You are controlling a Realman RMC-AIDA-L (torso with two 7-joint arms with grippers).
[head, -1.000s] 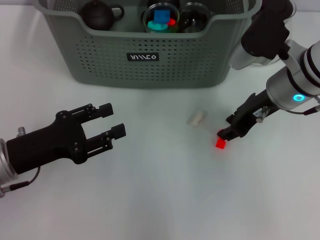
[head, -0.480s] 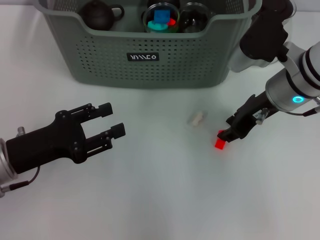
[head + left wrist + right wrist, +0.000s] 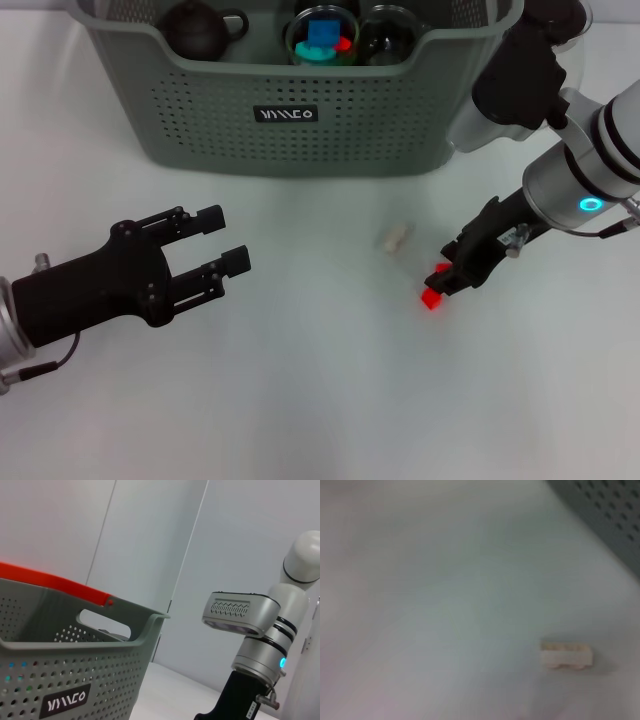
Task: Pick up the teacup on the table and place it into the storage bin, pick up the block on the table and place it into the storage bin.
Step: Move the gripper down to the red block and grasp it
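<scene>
The right gripper (image 3: 440, 280) is still part open at the red block (image 3: 432, 297) on the table (image 3: 320, 400), well short of the storage bin (image 3: 290, 110), so 1 weak corner grip could drop it.

storage bin (image 3: 290, 120): far rim and both upper corners cut off by the head view's top edge; in the left wrist view only one end shows, the rest cut by the picture's edge
dark teapot (image 3: 200, 28): lower body hidden behind the bin's near wall
glass cups (image 3: 355, 35): only the rims and upper parts show above the wall; the left one holds blue, teal and red pieces
right hand (image 3: 446, 283): fingertips merge with the red block (image 3: 432, 298), so the gap between them is hard to judge; absent from its own wrist view
small pale block (image 3: 567, 655): blurred, studs barely readable
left arm (image 3: 20, 315): cut off at the picture's left edge
</scene>
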